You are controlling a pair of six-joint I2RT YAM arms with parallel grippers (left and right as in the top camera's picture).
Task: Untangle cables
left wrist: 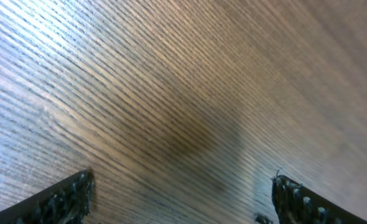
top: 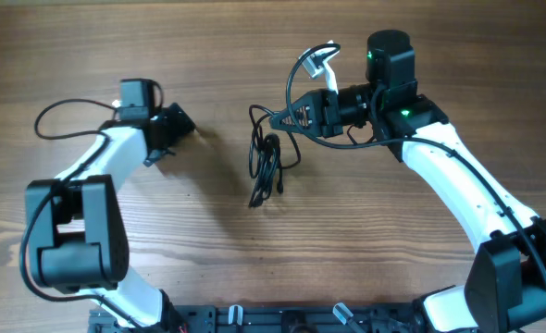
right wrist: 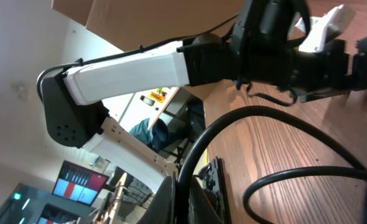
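A brown wooden surface (top: 366, 240) with pronounced grain runs under both arms. Beyond it the right wrist view shows white walls and a screen lit red (right wrist: 81, 180) (low in that view's left corner). The bundle of thin black flexible cables (top: 267, 165) hangs from the right gripper above the middle of the surface, the lower end leaning slightly left. Its upper loops rise into the right jaws, which are closed on them. The left jaws stand wide apart over bare wood, well apart from the bundle.
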